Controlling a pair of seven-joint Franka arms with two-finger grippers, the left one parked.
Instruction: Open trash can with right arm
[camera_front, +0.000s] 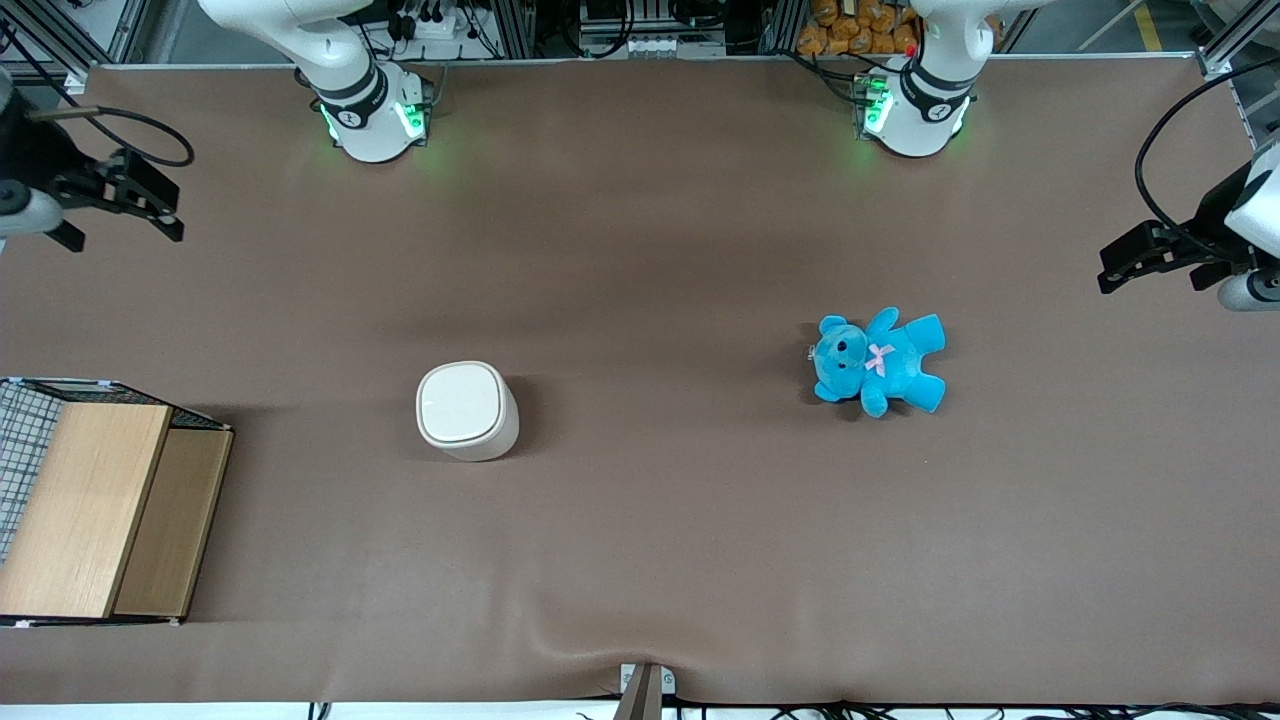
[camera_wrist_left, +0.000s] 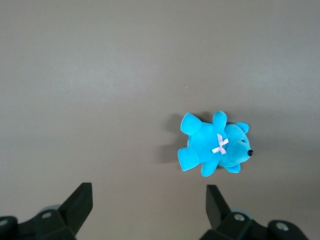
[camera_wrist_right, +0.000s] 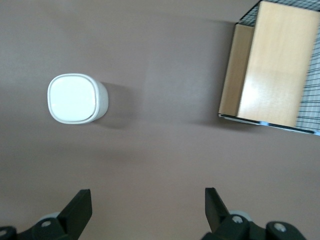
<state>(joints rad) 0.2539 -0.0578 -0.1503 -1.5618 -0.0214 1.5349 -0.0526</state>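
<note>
The trash can (camera_front: 465, 408) is a small cream-white bin with a rounded-square lid, standing upright on the brown table with the lid down. It also shows in the right wrist view (camera_wrist_right: 75, 98). My right gripper (camera_front: 150, 200) hangs in the air at the working arm's end of the table, well apart from the can and farther from the front camera than it. In the right wrist view the gripper (camera_wrist_right: 147, 202) is open and empty, with only bare table between its fingers.
A wooden-topped wire-mesh box (camera_front: 90, 500) stands at the working arm's end of the table, nearer the front camera than the gripper; it also shows in the right wrist view (camera_wrist_right: 270, 65). A blue teddy (camera_front: 880, 362) lies toward the parked arm's end.
</note>
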